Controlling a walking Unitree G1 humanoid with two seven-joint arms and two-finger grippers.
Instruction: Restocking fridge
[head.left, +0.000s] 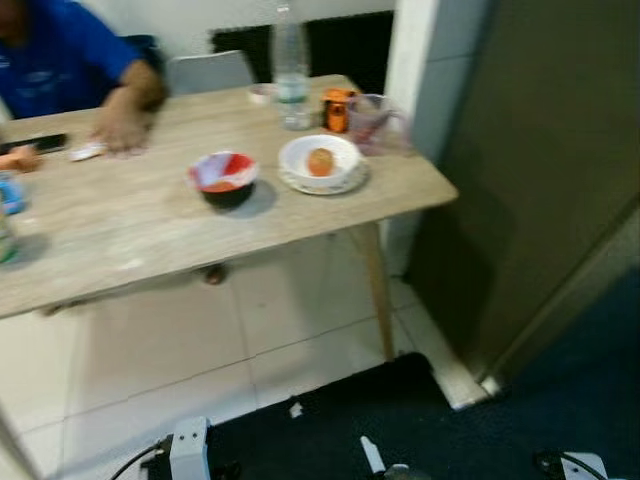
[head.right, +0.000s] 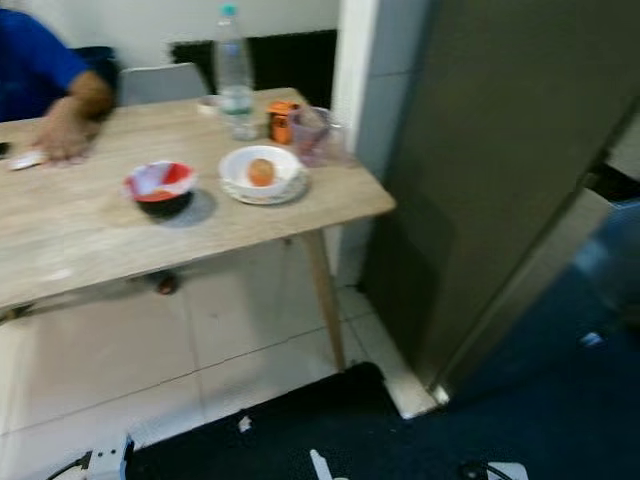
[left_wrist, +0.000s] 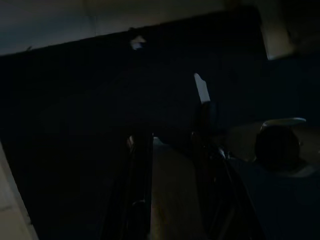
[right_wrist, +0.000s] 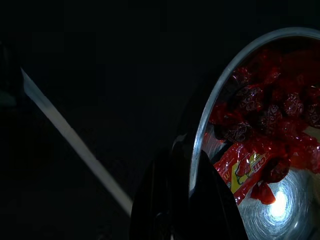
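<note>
Right gripper is clamped on the rim of a metal bowl — the two black fingers pinch the thin edge between them, one on the outer wall and one just inside. Right wrist view is dark apart from the bowl's lit interior. Left gripper hangs low in shade, aimed down at a dark floor mat; its two long black fingers run roughly parallel with a pale, flat-sided object filling the gap between them. Head views catch just pale fragments of the arms at the bottom edge — blurred, pose not readable there.
</note>
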